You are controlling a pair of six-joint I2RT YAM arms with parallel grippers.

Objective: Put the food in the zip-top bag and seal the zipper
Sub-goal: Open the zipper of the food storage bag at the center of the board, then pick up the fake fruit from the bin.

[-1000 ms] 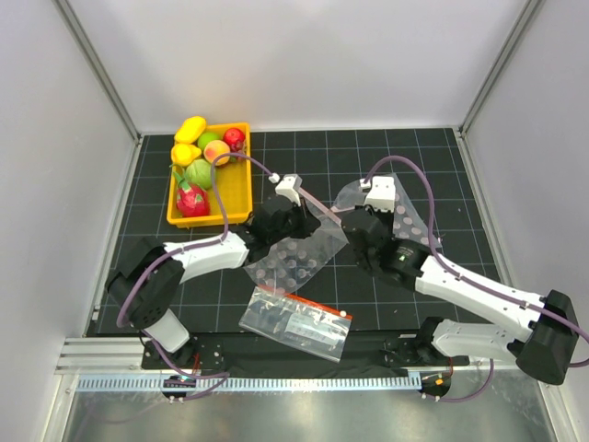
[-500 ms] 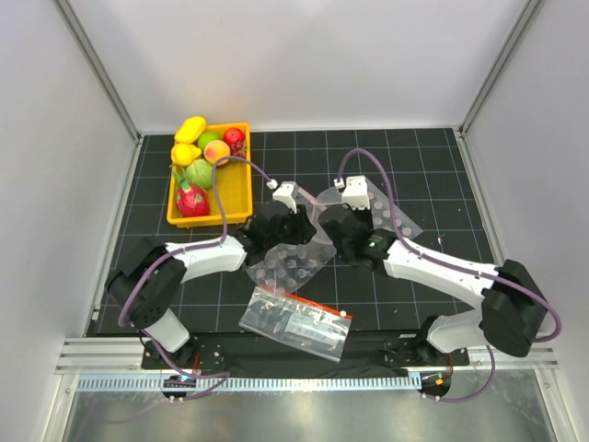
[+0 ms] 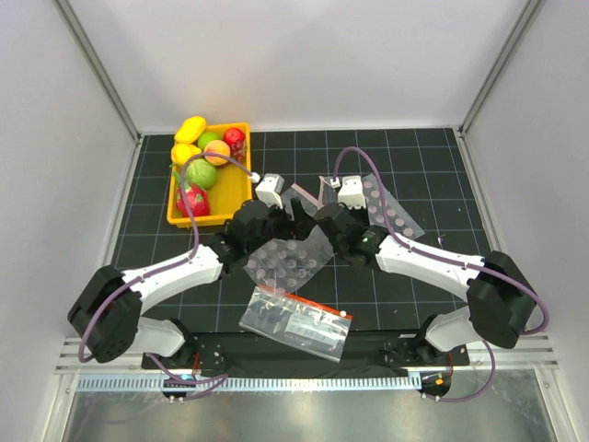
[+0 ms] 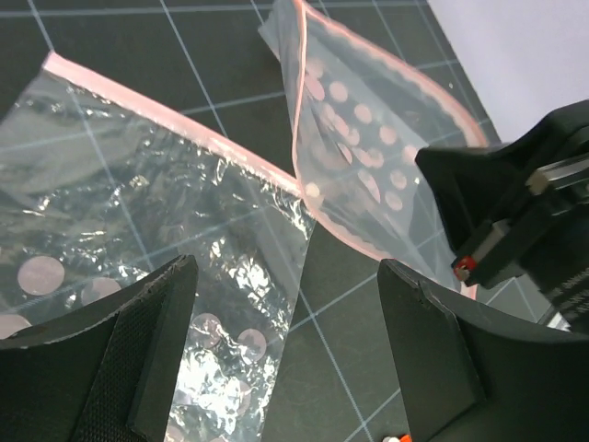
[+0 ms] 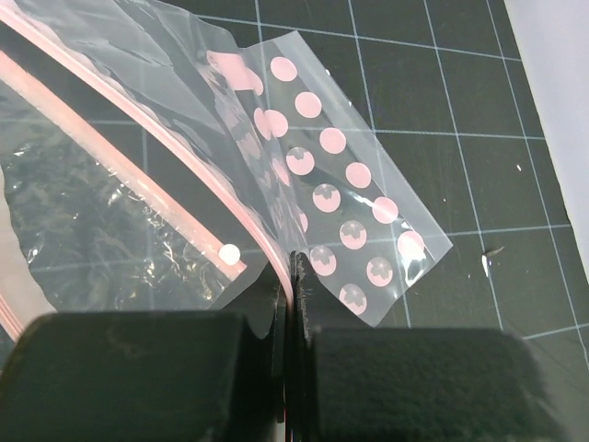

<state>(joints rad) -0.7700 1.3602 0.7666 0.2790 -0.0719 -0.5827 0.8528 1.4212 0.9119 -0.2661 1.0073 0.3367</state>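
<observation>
Currently, eight toy foods sit in one yellow tray at the far left of the tabletop. One zip-top bag lies flat at centre. The left pincer stands wide above it, holding nothing. The right pincer is clamped on the pink rim of a second, dotted bag, just beside the flat one. One printed bag lies nearer the arm bases.
</observation>
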